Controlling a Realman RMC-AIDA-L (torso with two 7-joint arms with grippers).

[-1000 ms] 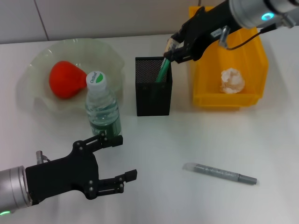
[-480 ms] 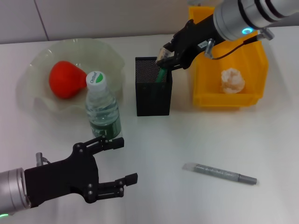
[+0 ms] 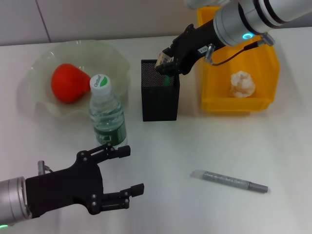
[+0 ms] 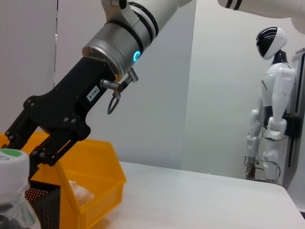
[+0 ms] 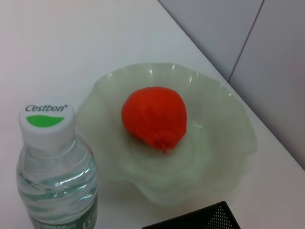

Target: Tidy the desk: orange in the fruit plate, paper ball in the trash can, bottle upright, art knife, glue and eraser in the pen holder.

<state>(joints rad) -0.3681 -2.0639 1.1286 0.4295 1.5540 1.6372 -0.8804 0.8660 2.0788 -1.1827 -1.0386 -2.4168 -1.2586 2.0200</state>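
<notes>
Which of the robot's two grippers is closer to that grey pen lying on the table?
The left gripper, open, is nearer to the grey pen, off to its left above the table. The right gripper is farther back, over the black pen holder.

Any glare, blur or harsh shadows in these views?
Head view: even light, soft shadows beside the pen holder and bottle; the yellow bin looks saturated. Left wrist view: the bottle cap at the edge is blurred; the distant white robot is sharp. Right wrist view: plate gives little glare.
</notes>
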